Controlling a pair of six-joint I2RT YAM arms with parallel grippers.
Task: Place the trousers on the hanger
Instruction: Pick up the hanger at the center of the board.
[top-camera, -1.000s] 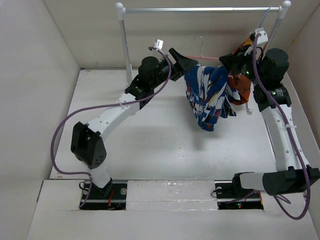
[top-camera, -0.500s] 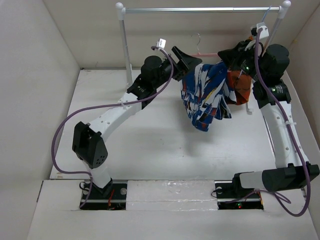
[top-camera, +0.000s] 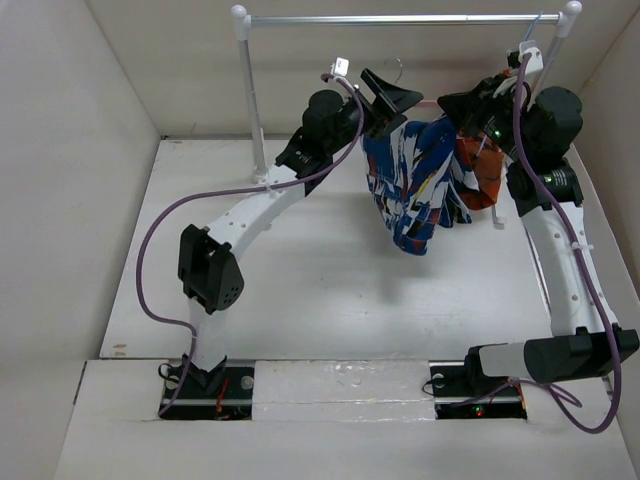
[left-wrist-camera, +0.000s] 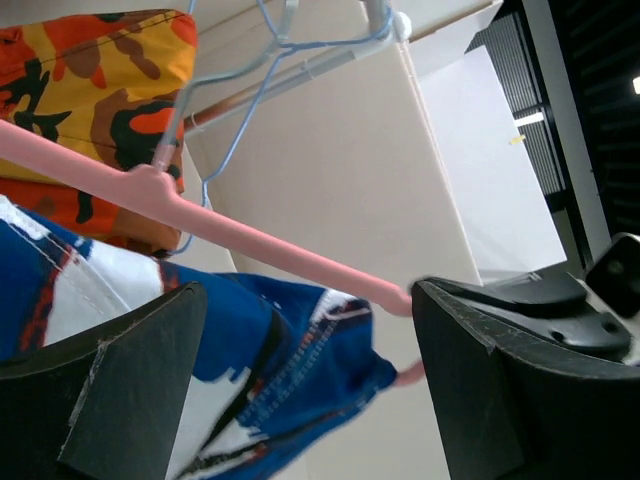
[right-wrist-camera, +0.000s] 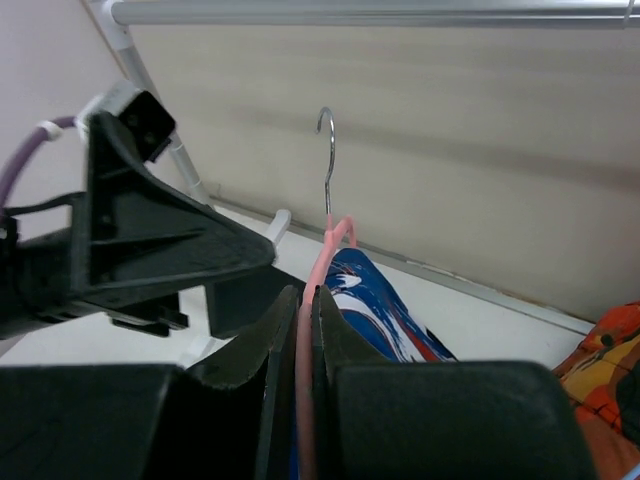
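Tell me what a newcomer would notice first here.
The bright blue splotched trousers stand out first, bunched in mid-air below the rail at centre-back. They hang under a thin pink hanger, clamped by the right tool while the left tool stands open at its other end. Next comes the orange camouflage garment at the rail's right end.
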